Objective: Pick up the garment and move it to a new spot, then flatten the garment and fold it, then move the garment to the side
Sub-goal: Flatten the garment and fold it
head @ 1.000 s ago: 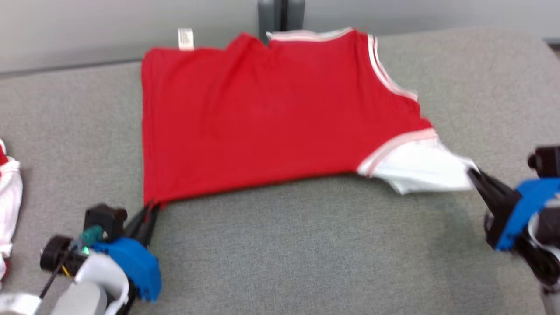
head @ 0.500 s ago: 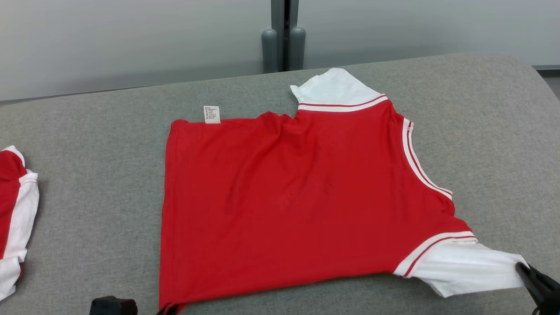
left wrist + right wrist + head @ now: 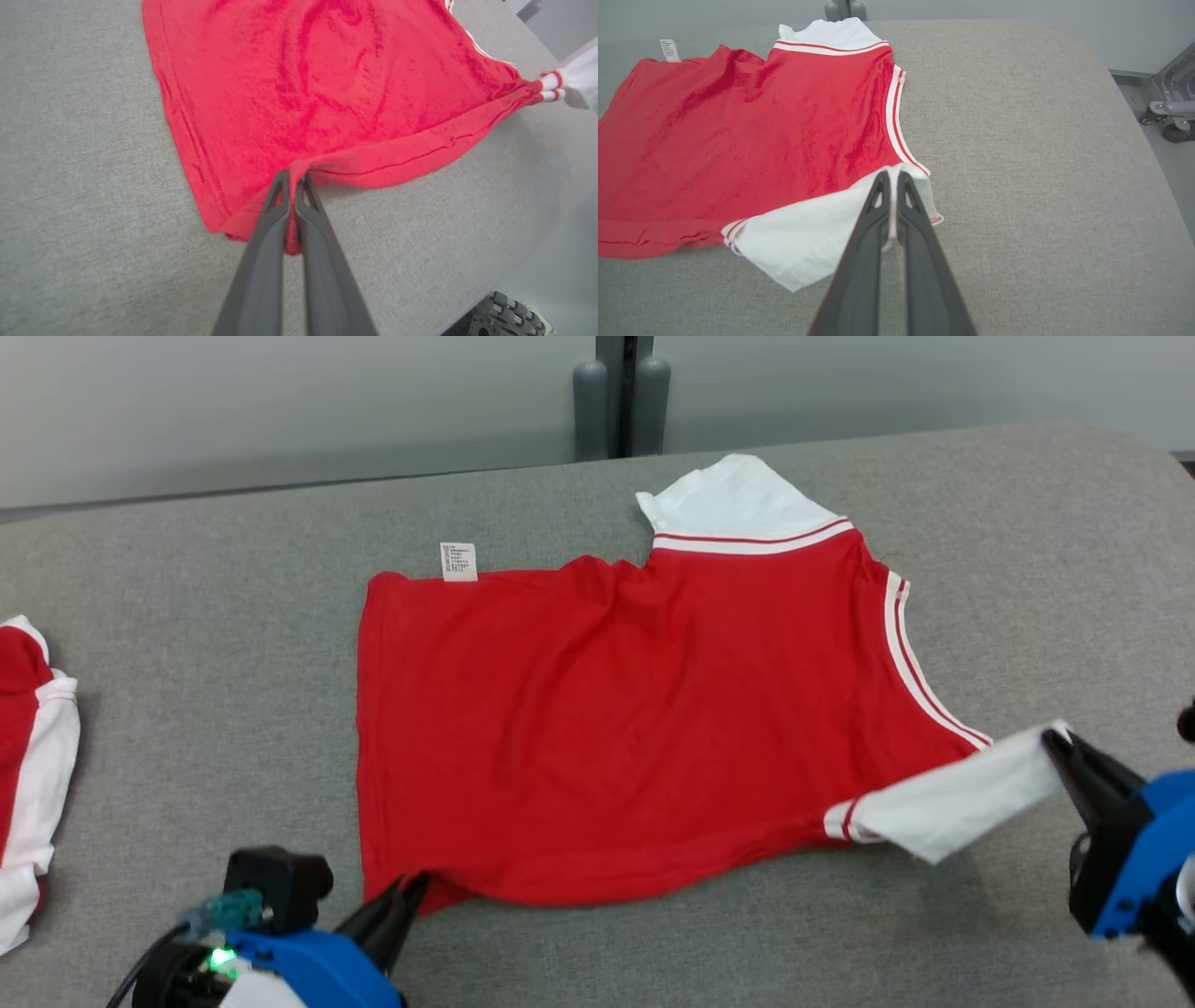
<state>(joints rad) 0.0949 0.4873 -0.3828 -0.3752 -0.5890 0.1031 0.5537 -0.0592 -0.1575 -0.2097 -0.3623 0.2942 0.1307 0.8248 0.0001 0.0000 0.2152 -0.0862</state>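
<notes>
My left gripper (image 3: 414, 885) is pinched shut on the near hem corner of the garment (image 3: 635, 709), and my right gripper (image 3: 1057, 739) is clamped on its white sleeve (image 3: 952, 793), holding that sleeve lifted off the grey table (image 3: 187, 616). The garment lies mid-table, mostly flat. If I pull unevenly, the thin pinch at the hem could slip, or the body could drag and bunch instead of folding clean. A second shirt (image 3: 28, 784) sits well apart at the table's left edge.
</notes>
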